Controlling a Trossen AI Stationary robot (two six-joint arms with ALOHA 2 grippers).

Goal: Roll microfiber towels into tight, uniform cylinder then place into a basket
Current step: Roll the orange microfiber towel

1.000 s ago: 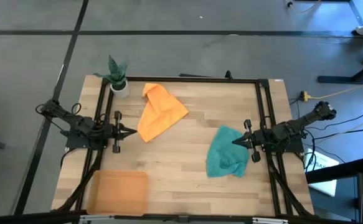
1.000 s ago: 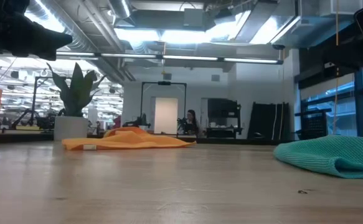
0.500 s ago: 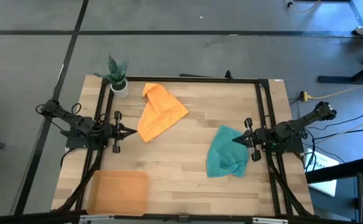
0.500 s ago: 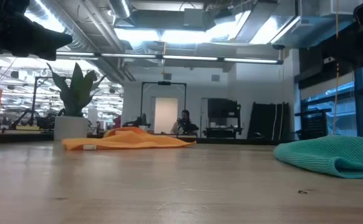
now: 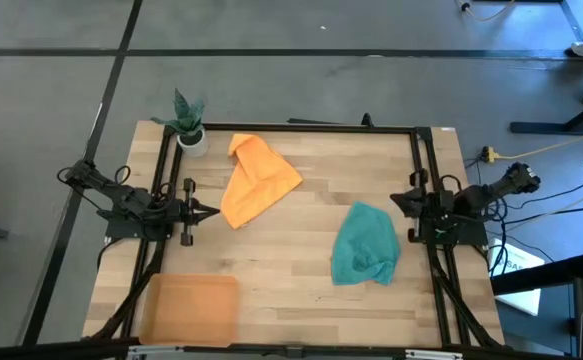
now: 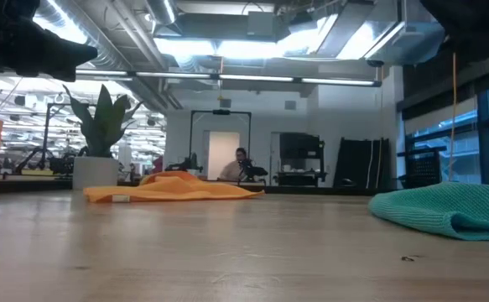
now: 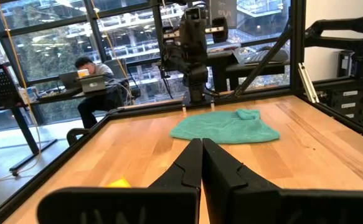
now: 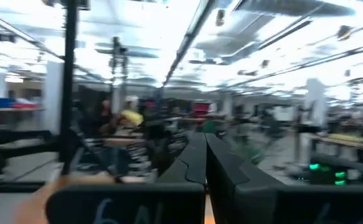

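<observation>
The orange towel (image 5: 259, 180) lies crumpled on the table's far left part and also shows in the low view (image 6: 173, 189). The teal towel (image 5: 365, 243) lies bunched at the right; it shows in the low view (image 6: 445, 210) and the left wrist view (image 7: 226, 127). The basket (image 5: 191, 308) sits at the near left corner. My left gripper (image 5: 211, 211) is shut and empty just left of the orange towel, fingers together (image 7: 201, 146). My right gripper (image 5: 394, 203) is shut and empty beside the teal towel's far right edge, above the table (image 8: 203, 149).
A small white plant pot (image 5: 189, 135) stands at the far left corner. A black frame rail (image 5: 426, 170) runs around the table. Bare wood lies between the two towels and along the near edge. A person sits in the room beyond the table (image 6: 240, 164).
My right gripper has drawn back toward the table's right edge and swung toward the far edge, tipping up so that its wrist view looks into the room. It stays shut. Both towels lie as before.
</observation>
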